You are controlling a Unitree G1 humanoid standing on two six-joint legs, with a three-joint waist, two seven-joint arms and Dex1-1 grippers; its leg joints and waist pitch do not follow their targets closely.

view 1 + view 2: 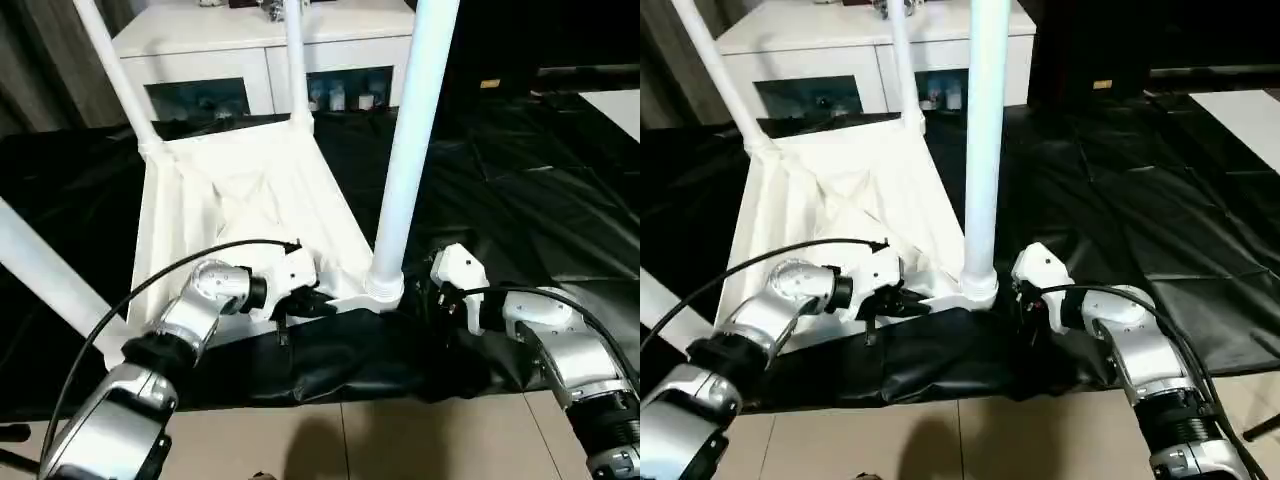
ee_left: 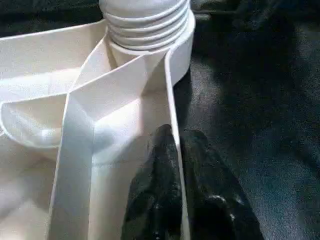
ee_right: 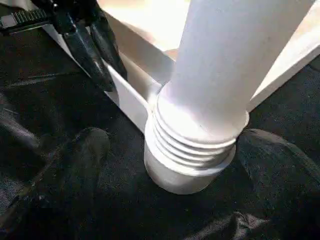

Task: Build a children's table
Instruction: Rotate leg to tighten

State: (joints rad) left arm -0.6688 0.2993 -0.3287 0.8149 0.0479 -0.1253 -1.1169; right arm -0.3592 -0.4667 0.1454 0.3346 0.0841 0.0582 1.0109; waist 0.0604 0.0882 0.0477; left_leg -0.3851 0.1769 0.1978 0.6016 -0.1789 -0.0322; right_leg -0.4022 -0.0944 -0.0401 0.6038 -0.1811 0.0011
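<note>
Our left claw (image 1: pixel 318 300) pinches the thin smooth rim of the small white plastic children's table (image 1: pixel 235 205), which lies upside down on glossy crinkled black sheeting (image 1: pixel 520 190). Our right claw (image 3: pixel 170 150) gapes wide around the tapered round white leg (image 1: pixel 405 170), fingers either side of its ribbed threads, apart.

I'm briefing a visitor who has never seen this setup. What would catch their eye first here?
The upside-down children's table on black sheeting, its white legs sticking up, the nearest leg rising tall in the middle. At that leg's base, exposed threads show above the corner socket. The left gripper pinches the table's rim beside that corner, and the right gripper straddles the socket with fingers open.
</note>
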